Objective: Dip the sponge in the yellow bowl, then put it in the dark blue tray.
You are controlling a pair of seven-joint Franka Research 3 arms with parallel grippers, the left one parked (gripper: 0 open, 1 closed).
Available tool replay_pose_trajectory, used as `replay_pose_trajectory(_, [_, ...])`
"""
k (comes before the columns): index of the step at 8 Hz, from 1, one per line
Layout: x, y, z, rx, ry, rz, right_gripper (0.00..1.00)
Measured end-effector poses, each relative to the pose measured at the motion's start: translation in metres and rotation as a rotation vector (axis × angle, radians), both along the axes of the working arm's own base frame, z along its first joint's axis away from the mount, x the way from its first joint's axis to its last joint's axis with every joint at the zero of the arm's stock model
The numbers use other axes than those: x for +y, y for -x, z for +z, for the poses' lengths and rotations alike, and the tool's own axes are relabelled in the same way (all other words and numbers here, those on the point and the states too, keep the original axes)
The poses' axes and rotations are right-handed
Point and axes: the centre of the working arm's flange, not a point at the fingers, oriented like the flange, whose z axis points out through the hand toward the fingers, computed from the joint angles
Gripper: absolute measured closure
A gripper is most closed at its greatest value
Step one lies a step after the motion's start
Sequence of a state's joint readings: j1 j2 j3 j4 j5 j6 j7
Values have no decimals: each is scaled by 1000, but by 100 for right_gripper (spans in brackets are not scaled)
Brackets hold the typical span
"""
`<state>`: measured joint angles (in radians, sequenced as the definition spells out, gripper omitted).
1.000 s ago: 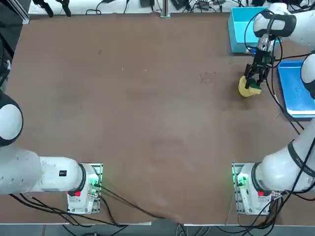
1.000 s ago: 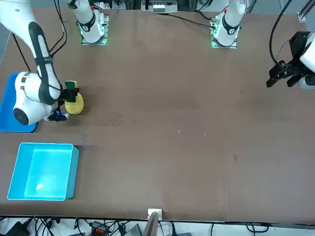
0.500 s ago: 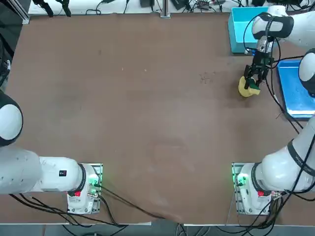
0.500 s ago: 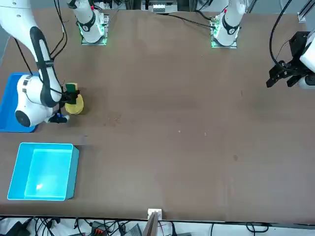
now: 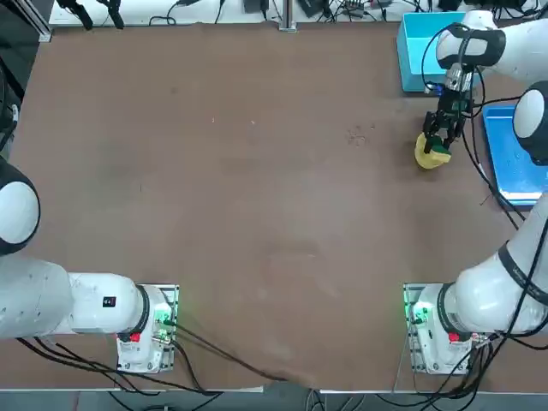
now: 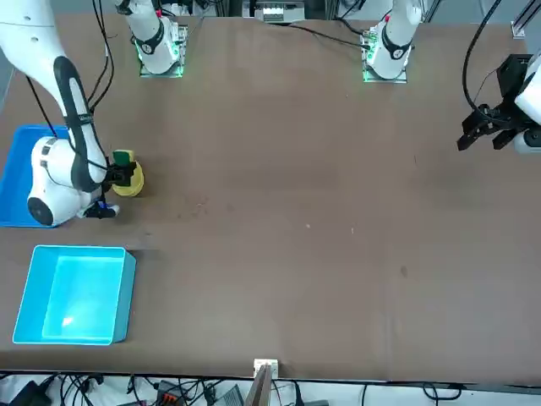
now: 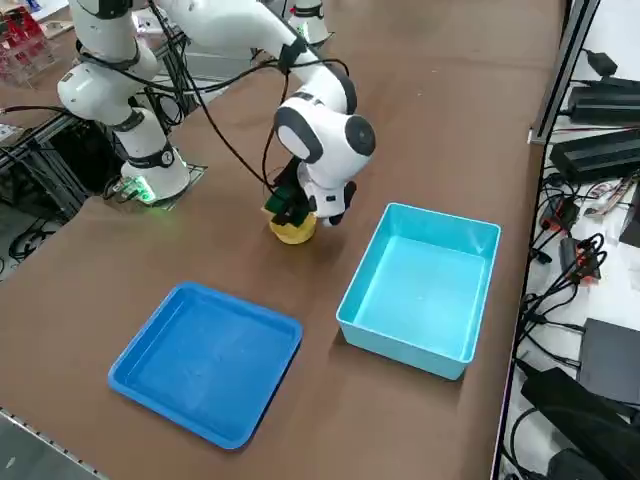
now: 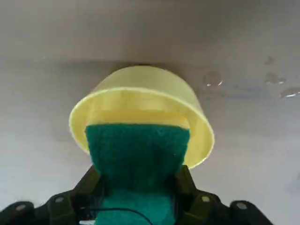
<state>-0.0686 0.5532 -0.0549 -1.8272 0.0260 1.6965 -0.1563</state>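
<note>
Your tool (image 8: 136, 206) is clamped on the sponge (image 8: 137, 157), its far end inside the bowl (image 8: 194, 123); push off-centre and the light bowl may tip or skid across the counter (image 5: 257, 171)

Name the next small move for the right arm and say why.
Probably push the sponge further down: the right end effector is shut on the sponge, whose front end already sits inside the yellow bowl, and the dark blue tray lies nearby.

**Sponge goes down into the bowl**

The right gripper (image 8: 140, 206) has sunk, carrying the sponge (image 8: 138, 159) lower; its end now seems to sit inside the yellow bowl (image 8: 140, 108), at the table's two o'clock.
</note>
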Motion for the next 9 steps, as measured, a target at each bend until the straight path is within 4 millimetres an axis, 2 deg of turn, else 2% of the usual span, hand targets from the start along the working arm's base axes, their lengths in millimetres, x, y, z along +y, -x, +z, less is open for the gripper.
replay_pose_trajectory(6, [0,-2,-30,-6,12,15,26])
replay_pose_trajectory(9, [3,-1,-39,-5,11,20,26])
